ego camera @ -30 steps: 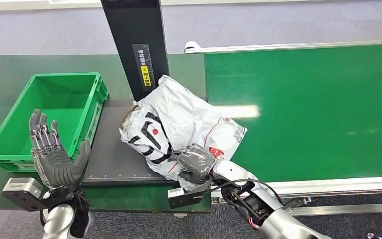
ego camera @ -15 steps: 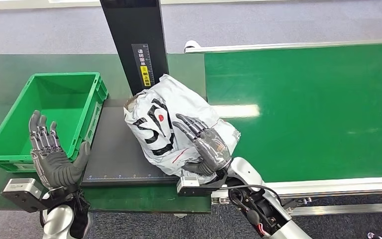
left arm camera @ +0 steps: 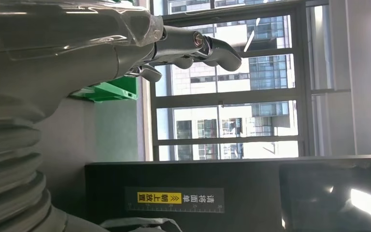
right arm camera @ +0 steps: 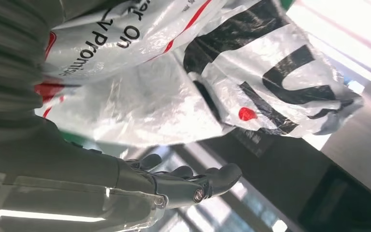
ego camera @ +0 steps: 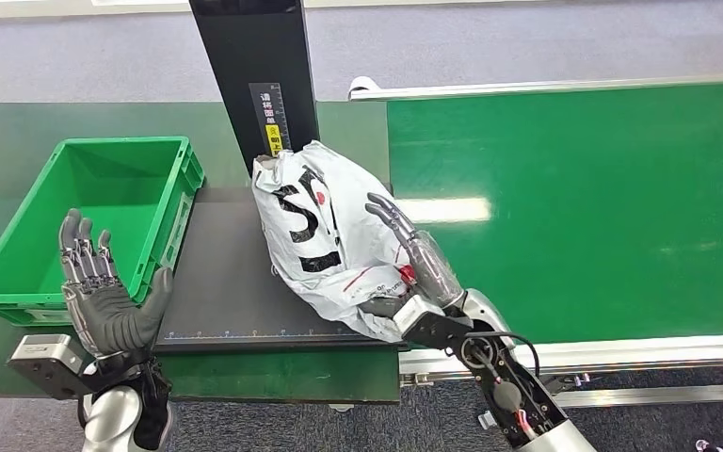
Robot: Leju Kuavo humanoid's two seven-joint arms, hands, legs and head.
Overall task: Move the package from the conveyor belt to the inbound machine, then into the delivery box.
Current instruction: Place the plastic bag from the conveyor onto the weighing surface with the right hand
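The package [ego camera: 325, 235], a crumpled white plastic bag with black and red print, lies on the dark platform [ego camera: 216, 292] of the inbound machine and leans against its black column [ego camera: 254, 75]. My right hand [ego camera: 419, 259] is open, its fingers stretched out flat along the package's right side. In the right wrist view the package [right arm camera: 183, 63] bulges just beside the straight fingers [right arm camera: 174, 186]. My left hand [ego camera: 104, 292] is raised and open at the near right corner of the green delivery box [ego camera: 184, 198], palm turned toward the package. The left wrist view shows this hand [left arm camera: 125, 43] holding nothing.
The green conveyor belt [ego camera: 602, 207] runs off to the right of the platform, edged by a white frame. The delivery box stands on a dark green table [ego camera: 19, 141] left of the platform. Grey floor lies beyond. A yellow label [left arm camera: 181, 198] marks the column.
My right hand has risen from the package's near edge, turned and slid to its right side. The package has been tipped up toward the column. My left hand has barely moved.
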